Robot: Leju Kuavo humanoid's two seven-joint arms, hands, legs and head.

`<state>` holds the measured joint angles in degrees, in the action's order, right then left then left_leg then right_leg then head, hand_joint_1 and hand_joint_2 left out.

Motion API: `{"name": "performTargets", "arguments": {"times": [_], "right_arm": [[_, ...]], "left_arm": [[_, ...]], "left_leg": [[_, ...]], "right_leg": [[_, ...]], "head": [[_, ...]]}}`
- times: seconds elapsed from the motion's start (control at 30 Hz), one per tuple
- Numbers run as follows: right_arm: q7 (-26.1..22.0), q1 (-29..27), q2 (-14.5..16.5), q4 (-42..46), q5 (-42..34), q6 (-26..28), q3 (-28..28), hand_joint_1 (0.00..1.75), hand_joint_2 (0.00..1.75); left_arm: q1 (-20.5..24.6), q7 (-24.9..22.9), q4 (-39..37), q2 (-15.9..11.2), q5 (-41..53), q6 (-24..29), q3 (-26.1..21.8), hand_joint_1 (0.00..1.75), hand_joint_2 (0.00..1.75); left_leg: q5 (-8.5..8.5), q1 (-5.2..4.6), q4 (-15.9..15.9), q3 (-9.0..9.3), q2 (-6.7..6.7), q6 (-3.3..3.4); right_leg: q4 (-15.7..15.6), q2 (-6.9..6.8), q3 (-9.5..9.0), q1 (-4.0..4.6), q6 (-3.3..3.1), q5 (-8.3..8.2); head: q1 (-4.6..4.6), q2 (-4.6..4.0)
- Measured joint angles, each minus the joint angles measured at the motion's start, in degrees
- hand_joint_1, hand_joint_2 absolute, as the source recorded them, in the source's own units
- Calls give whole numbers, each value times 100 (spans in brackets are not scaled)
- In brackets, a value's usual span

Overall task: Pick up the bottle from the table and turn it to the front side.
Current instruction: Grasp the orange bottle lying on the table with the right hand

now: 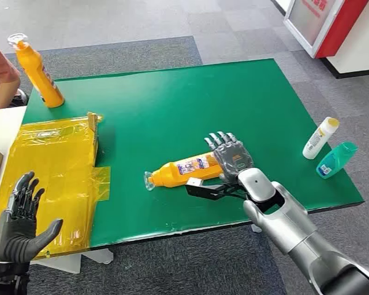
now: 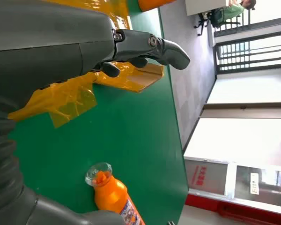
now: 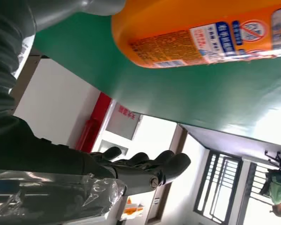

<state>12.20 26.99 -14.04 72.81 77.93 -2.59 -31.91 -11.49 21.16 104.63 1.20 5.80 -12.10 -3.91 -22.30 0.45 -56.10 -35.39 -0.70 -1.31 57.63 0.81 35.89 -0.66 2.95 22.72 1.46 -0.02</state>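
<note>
Two orange bottles (image 1: 185, 171), two others (image 1: 320, 137)

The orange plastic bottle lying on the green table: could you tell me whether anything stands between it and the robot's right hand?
Nothing visible does. The right hand is already at the base end of the orange plastic bottle, fingers spread, on bare green table.

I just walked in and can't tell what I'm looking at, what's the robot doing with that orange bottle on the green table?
The robot's right hand is at the base end of the orange plastic bottle with a clear cap, which lies on its side on the green table mat. Its fingers are spread and the bottle is not lifted. The left hand hovers open over the yellow plastic sheet. A second orange bottle stands at the far left corner, and a white bottle and a teal bottle stand at the right edge.
</note>
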Motion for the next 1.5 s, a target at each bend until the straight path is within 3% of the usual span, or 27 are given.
{"name": "performTargets", "arguments": {"times": [0.13,0.17,0.6,1.5], "right_arm": [[-103,682,474,-994,-1921,-839,-70,0,175],[-84,786,526,-1117,-2018,-846,-74,0,175],[66,1129,727,-1659,-2003,-800,-203,0,175],[291,1150,735,-2442,-1567,-638,-451,0,175]], "left_arm": [[313,-81,-122,-5,-263,-127,65,0,175],[350,-101,-140,-7,-283,-127,90,0,175],[385,-102,-234,-10,-328,-107,207,0,175],[382,-33,-236,-12,-340,-128,245,0,175]], "left_leg": [[10,0,0,-1,-1,8],[10,0,-1,-1,0,8],[9,0,-1,-2,-1,8],[9,0,-1,-1,-1,8]], "right_leg": [[1,-1,0,-1,4,-6],[0,-1,0,-1,4,-7],[0,-1,1,-1,5,-7],[0,-1,2,-1,5,-7]], "head": [[1,0],[1,0],[0,0],[0,0]]}}
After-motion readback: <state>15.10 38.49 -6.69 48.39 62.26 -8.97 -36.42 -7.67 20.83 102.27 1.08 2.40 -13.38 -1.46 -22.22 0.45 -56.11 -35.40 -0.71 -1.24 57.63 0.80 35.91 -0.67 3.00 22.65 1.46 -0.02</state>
